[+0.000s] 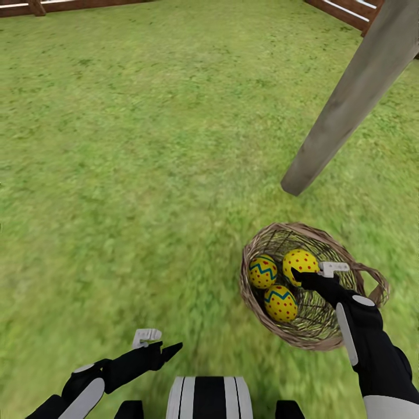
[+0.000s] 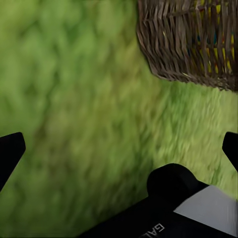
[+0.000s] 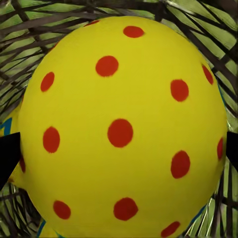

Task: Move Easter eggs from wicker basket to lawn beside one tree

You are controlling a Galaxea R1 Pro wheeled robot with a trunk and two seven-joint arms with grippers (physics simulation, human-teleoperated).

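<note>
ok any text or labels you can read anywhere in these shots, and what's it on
"GAL": upside down and cut off by the frame edge, on the black left arm in the left wrist view; the rest can't be read.
Eggs, basket: no text, just dots and zigzags on the eggs.

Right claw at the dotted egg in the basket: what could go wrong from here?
1. The right claw looks open around the dotted egg; on that round shell the tips could slip as they shut.
2. Two more eggs lie close beside it and could get knocked.
3. The wicker basket is light-looking; lifting might snag its rim and tip it.
</note>
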